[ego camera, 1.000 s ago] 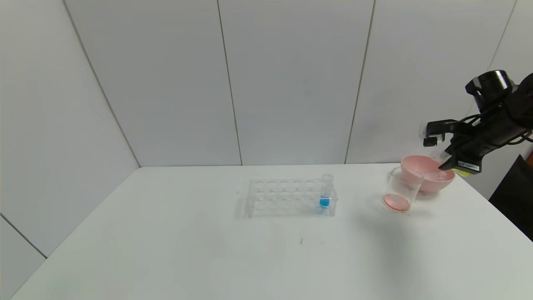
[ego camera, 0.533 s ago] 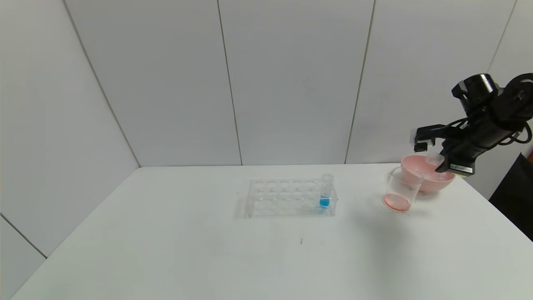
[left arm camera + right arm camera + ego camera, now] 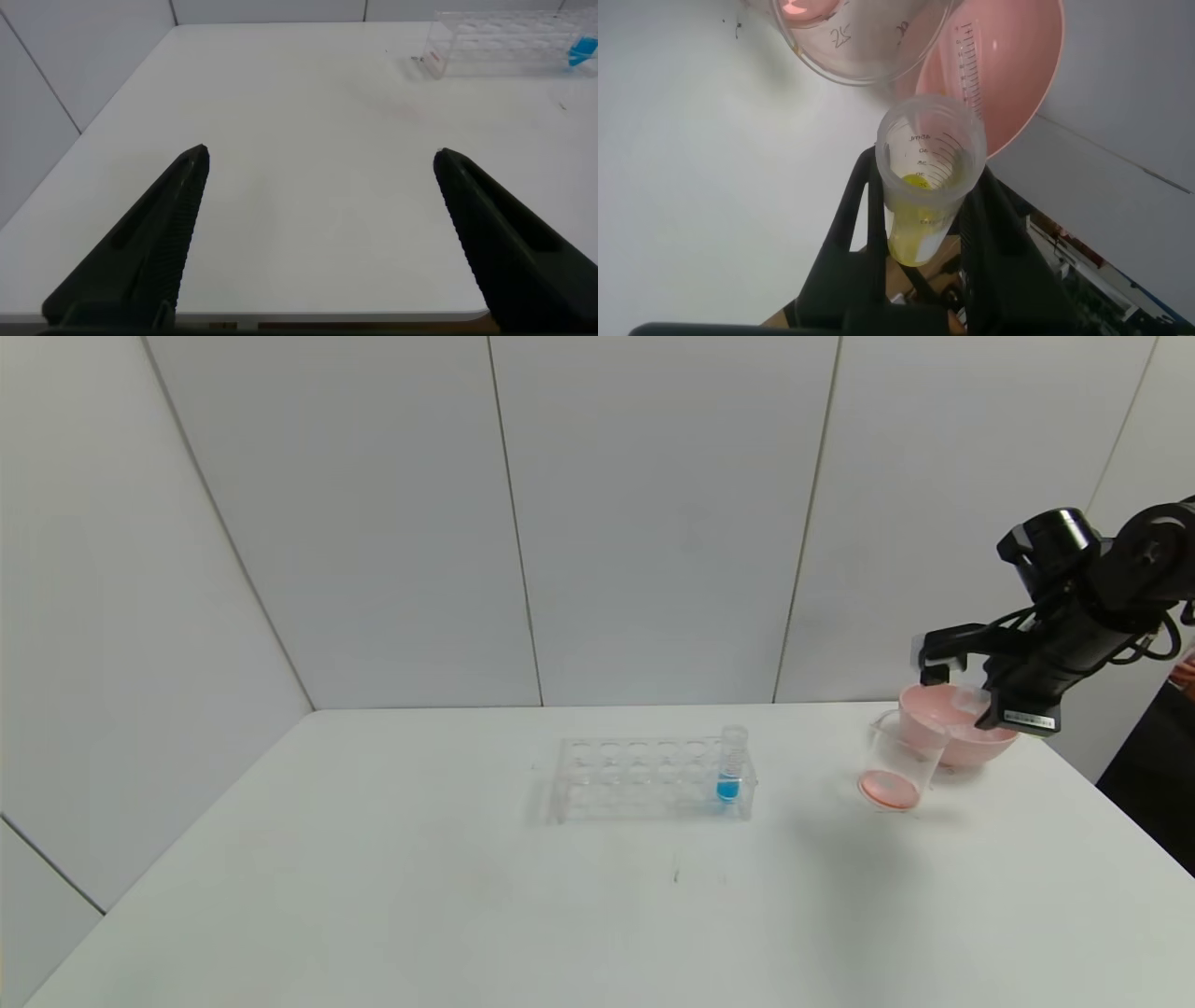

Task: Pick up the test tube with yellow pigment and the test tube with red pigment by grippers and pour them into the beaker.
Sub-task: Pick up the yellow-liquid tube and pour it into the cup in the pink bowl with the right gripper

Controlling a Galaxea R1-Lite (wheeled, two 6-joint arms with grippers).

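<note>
Holding a little yellow liquid at its tip, the test tube with yellow pigment point(image 3: 929, 177) sits clamped in the right claw point(image 3: 924, 219), tilted mouth-first toward the beaker point(image 3: 898, 761) just beyond the claw, beside the pink bowl point(image 3: 952, 728). Compared with a second ago, the right arm has moved only slightly over the bowl. Left claw point(image 3: 322, 233) hangs apart over the table point(image 3: 373, 896).

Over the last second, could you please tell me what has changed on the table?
The right gripper, jaws shut on the test tube with yellow pigment, moved only slightly left toward the beaker and still hangs over the pink bowl. Nothing was let go. The beaker with red liquid, the rack, the blue tube and the parked left gripper stayed put.
</note>
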